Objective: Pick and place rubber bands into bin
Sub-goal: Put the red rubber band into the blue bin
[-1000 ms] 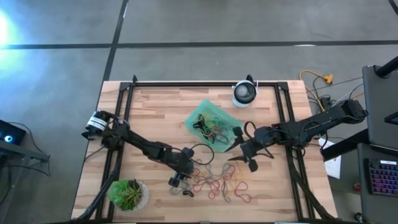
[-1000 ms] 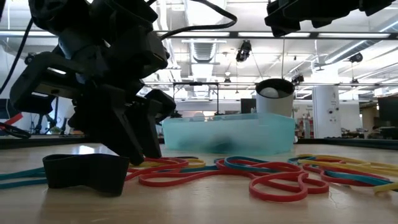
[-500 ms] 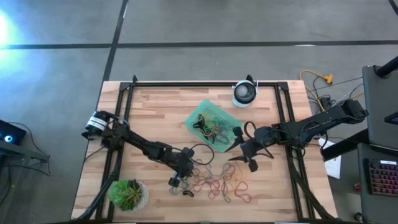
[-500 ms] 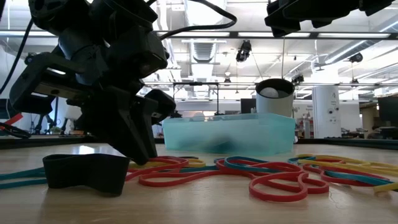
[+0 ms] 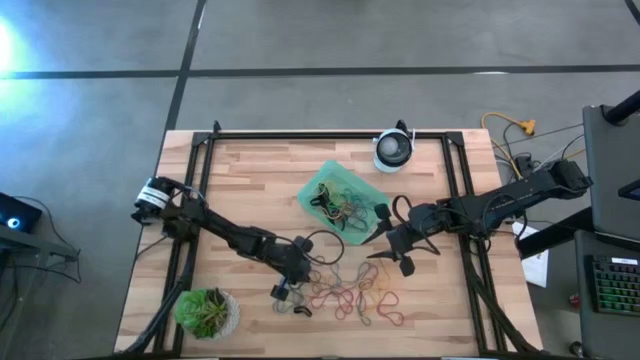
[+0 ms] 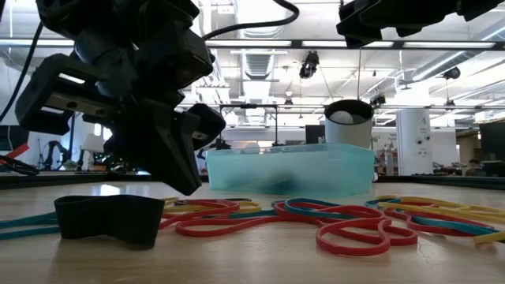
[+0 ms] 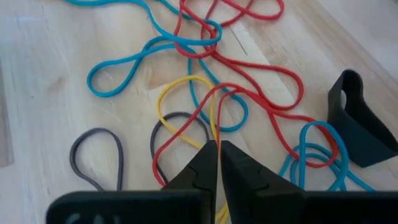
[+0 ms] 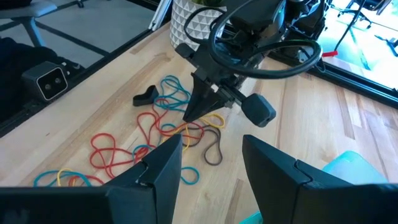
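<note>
Two arms over a wood counter (image 5: 250, 180). High view: left hand (image 5: 297, 272) low at the near-left edge of the loose rubber bands (image 5: 350, 292); bin (image 5: 312, 190), mint-green, sits farther back w/ several bands inside. Right hand (image 5: 385, 242) hangs beside the bin's right corner, above the pile's far side. Low view: left hand at the counter, tips just above the bands; bin behind; black band (image 6: 106, 217) in foreground. Left wrist view: fingers (image 7: 202, 165) pressed together, pinching a red strand (image 7: 180, 87) beside a yellow one. Right wrist view: fingers (image 8: 165, 165) spread wide, nothing held; pile lies ahead, well apart.
</note>
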